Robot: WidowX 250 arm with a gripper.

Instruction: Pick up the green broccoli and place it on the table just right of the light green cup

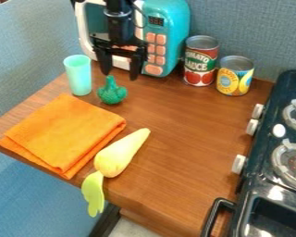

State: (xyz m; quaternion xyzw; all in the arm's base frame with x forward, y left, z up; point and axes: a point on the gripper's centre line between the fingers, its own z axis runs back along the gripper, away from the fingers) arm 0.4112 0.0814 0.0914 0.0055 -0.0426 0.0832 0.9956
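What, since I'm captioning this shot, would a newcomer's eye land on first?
Probably the folded orange cloth, bright at the left of the wooden counter, with a yellowish toy vegetable beside it, green leaves toward the front edge. Next might come the turquoise toy microwave at the back, with the black pincer hanging open in front, near the green toy broccoli.

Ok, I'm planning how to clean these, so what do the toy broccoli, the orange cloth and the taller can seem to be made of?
The toy broccoli looks like molded plastic or rubber, fairly matte: an even green with a bumpy head. The orange cloth seems soft, matte fabric, from its folded layers. The taller can looks like metal: its top is grey and shiny, above a printed label.
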